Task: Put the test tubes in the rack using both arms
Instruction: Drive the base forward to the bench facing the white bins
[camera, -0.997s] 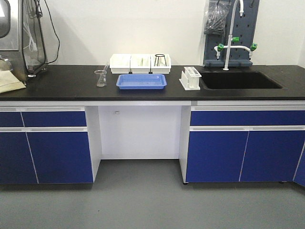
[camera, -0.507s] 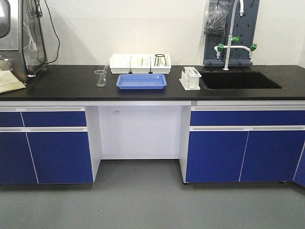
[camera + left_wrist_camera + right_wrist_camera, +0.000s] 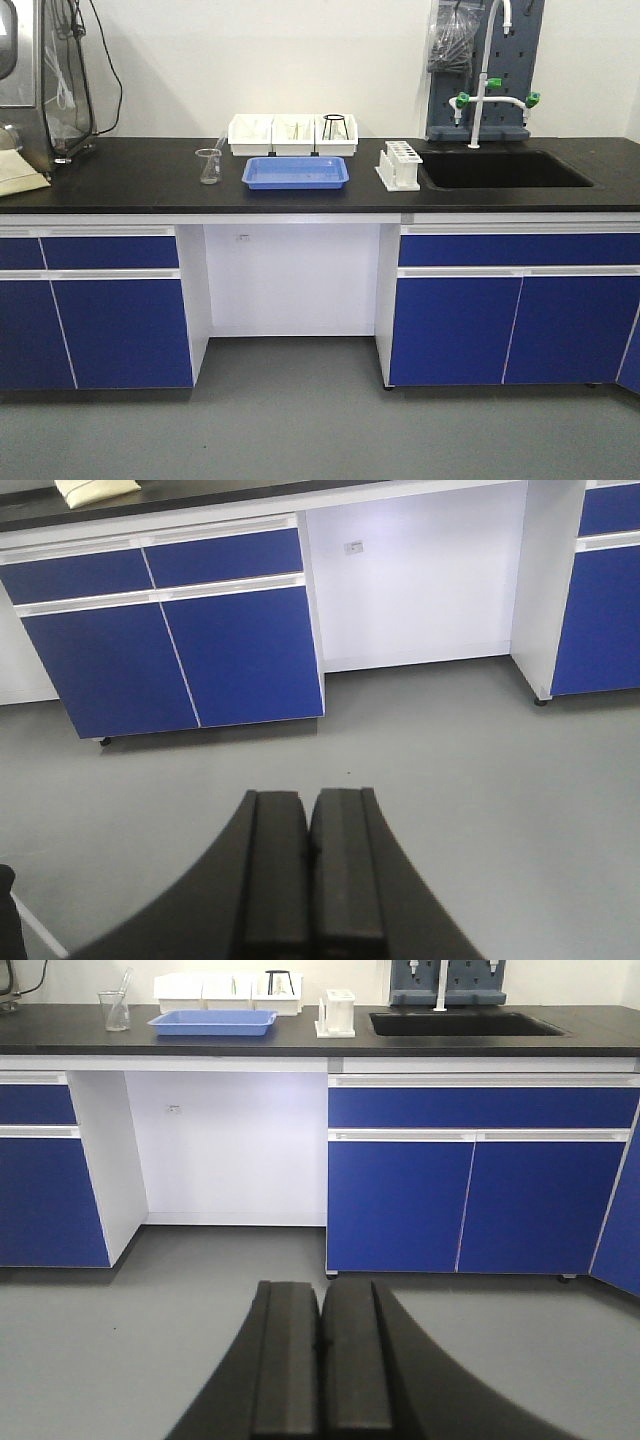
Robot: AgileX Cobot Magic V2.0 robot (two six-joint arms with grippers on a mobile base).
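Hands (image 3: pixel 308 815) (image 3: pixel 322 1305) closed, seemingly far from bench (image 3: pixel 450 1045)

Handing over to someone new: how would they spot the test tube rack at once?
Find the black sink set in the right of the dark countertop. The rack stands just off the sink's left edge. It is a small white upright block with holes on top, unlike the flat blue tray and three low white bins further left.

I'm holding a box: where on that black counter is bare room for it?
Widest bare stretch: counter left of the beaker, up to the beige cloth. Another strip lies right of the sink. Crowded mid-counter: blue tray, white bins and rack sit close together.
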